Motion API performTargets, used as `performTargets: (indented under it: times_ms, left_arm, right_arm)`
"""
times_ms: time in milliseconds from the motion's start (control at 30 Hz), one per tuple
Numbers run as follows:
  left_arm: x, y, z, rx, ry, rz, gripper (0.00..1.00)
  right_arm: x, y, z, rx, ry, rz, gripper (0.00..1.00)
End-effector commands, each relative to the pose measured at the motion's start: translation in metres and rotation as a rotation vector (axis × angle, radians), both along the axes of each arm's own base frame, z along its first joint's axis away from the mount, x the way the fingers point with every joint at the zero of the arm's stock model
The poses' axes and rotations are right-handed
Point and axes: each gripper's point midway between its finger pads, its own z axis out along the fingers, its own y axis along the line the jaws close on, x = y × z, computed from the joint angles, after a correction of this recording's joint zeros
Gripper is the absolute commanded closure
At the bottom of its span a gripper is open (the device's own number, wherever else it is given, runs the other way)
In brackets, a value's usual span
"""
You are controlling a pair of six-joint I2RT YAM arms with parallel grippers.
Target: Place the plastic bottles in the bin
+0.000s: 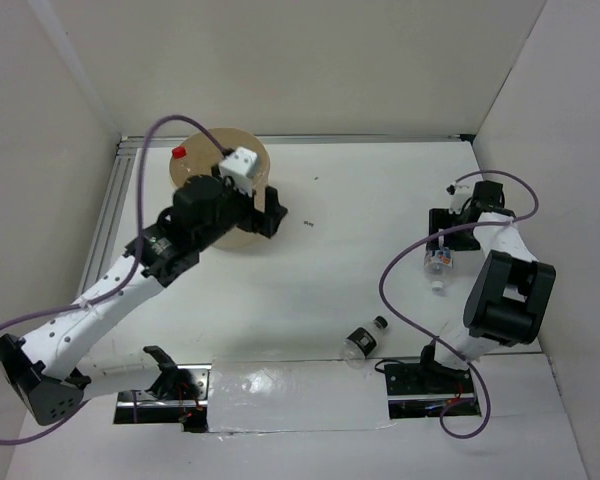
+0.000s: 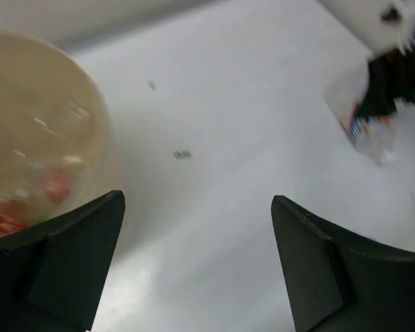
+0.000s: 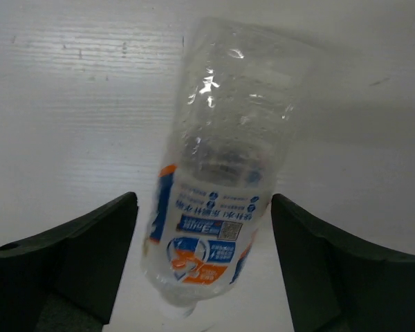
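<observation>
1. Top view
   - The bin [image 1: 242, 150] stands at the far left of the table [image 1: 360, 220].
   - The left arm reaches over the bin and hides much of it. The left gripper [image 1: 277, 214] is just past the bin's right side, above the table, with its jaws spread and nothing between them.
   - A red cap [image 1: 179, 152] shows at the bin's far-left rim.
   - On the right, the right gripper [image 1: 442, 240] is low over a clear bottle [image 1: 438, 265] lying on the table.
   - A dark-capped bottle [image 1: 362, 342] lies on its side near the front edge, well apart from both grippers.

2. Left wrist view
   - The left gripper [image 2: 197, 200] is wide open over bare table [image 2: 228, 228].
   - The bin [image 2: 34, 111] fills the left side of the view, with blurred red pieces [image 2: 55, 187] inside.
   - The bottle [image 2: 363, 117] is at the far right, partly under the dark right arm.

3. Right wrist view
   - The right gripper [image 3: 202, 199] is wide open.
   - The bottle [image 3: 221, 173] lies tilted on the table [image 3: 69, 104] between the fingers [image 3: 76, 263].
   - A gap shows on each side of the bottle, so it is not clamped.
   - Its blue-and-orange label and cap end are nearest the camera.
</observation>
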Motion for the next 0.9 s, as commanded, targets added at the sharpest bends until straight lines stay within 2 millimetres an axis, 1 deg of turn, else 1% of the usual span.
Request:
performTargets:
  times_ms: [0, 33, 67, 100, 133, 167, 200, 233, 267, 300, 333, 367, 400, 433, 500, 533, 567, 600, 633, 667, 700, 733, 767, 800, 833, 867]
  left_arm:
    - [-0.039, -0.047, -0.077, 0.022, 0.196, -0.176, 0.00]
    - [-0.046, -0.053, -0.085, 0.011, 0.224, -0.180, 0.00]
    - [-0.053, -0.057, -0.103, 0.026, 0.259, -0.183, 0.00]
    - [-0.065, -0.068, -0.113, 0.033, 0.280, -0.218, 0.00]
    - [-0.078, -0.082, -0.123, 0.010, 0.305, -0.246, 0.00]
    - [-0.079, -0.080, -0.130, 0.020, 0.316, -0.245, 0.00]
    - [-0.092, -0.091, -0.140, 0.042, 0.329, -0.286, 0.00]
    - [-0.098, -0.094, -0.149, 0.059, 0.345, -0.291, 0.00]
    - [-0.110, -0.105, -0.151, 0.066, 0.345, -0.330, 0.00]
    - [-0.116, -0.109, -0.162, 0.084, 0.363, -0.351, 0.00]
    - [-0.125, -0.113, -0.172, 0.094, 0.378, -0.381, 0.00]
    - [-0.129, -0.122, -0.167, 0.067, 0.349, -0.421, 0.00]
    - [-0.140, -0.131, -0.166, 0.060, 0.337, -0.472, 0.00]
    - [-0.149, -0.137, -0.170, 0.061, 0.339, -0.522, 0.00]
    - [-0.157, -0.146, -0.174, 0.057, 0.331, -0.567, 0.00]
    - [-0.157, -0.149, -0.176, 0.055, 0.334, -0.576, 0.00]
    - [-0.163, -0.151, -0.186, 0.070, 0.350, -0.592, 0.00]
    - [-0.163, -0.151, -0.191, 0.080, 0.359, -0.591, 0.00]
    - [-0.167, -0.155, -0.193, 0.080, 0.364, -0.611, 0.00]
    - [-0.167, -0.155, -0.198, 0.089, 0.372, -0.609, 0.00]
    - [-0.170, -0.157, -0.207, 0.109, 0.389, -0.615, 0.00]
    - [-0.175, -0.159, -0.212, 0.120, 0.396, -0.624, 0.00]
    - [-0.176, -0.156, -0.219, 0.128, 0.418, -0.616, 0.00]
    - [-0.180, -0.158, -0.220, 0.130, 0.418, -0.626, 0.00]
    - [-0.180, -0.154, -0.229, 0.143, 0.437, -0.608, 0.00]
    - [-0.184, -0.156, -0.229, 0.139, 0.445, -0.612, 0.00]
  right_arm:
    - [0.012, -0.007, -0.022, -0.062, 0.027, -0.031, 0.21]
    - [0.015, -0.004, -0.023, -0.057, 0.030, -0.030, 0.26]
    - [0.014, -0.005, -0.026, -0.064, 0.042, -0.034, 0.38]
    - [0.018, -0.003, -0.025, -0.065, 0.038, -0.024, 0.44]
    - [0.024, 0.000, -0.017, -0.053, 0.023, 0.005, 0.58]
    - [0.024, 0.000, -0.016, -0.053, 0.023, 0.005, 0.58]
    - [0.024, 0.010, -0.012, -0.004, 0.020, 0.046, 0.65]
    - [0.039, 0.016, 0.004, 0.002, -0.022, 0.112, 0.69]
    - [0.047, 0.029, 0.019, 0.059, -0.068, 0.181, 0.73]
    - [0.047, 0.044, 0.025, 0.101, -0.055, 0.244, 0.75]
    - [0.072, 0.054, 0.065, 0.079, -0.163, 0.349, 0.75]
    - [0.083, 0.066, 0.081, 0.096, -0.202, 0.409, 0.77]
    - [0.086, 0.090, 0.102, 0.169, -0.248, 0.502, 0.78]
    - [0.107, 0.102, 0.140, 0.152, -0.362, 0.601, 0.78]
    - [0.121, 0.152, 0.186, 0.223, -0.514, 0.775, 0.78]
    - [0.130, 0.169, 0.222, 0.208, -0.624, 0.843, 0.78]
    - [0.130, 0.202, 0.240, 0.232, -0.692, 0.926, 0.78]
    - [0.129, 0.224, 0.258, 0.256, -0.767, 0.990, 0.78]
    - [0.140, 0.243, 0.278, 0.235, -0.884, 1.046, 0.78]
    - [0.141, 0.261, 0.299, 0.254, -0.943, 1.064, 0.80]
    - [0.134, 0.300, 0.312, 0.280, -0.990, 1.124, 0.81]
    - [0.137, 0.319, 0.331, 0.276, -1.068, 1.147, 0.81]
    - [0.144, 0.337, 0.343, 0.294, -1.105, 1.153, 0.81]
    - [0.137, 0.368, 0.353, 0.329, -1.134, 1.182, 0.81]
    - [0.141, 0.381, 0.363, 0.334, -1.170, 1.158, 0.81]
    - [0.147, 0.397, 0.381, 0.376, -1.232, 1.138, 0.81]
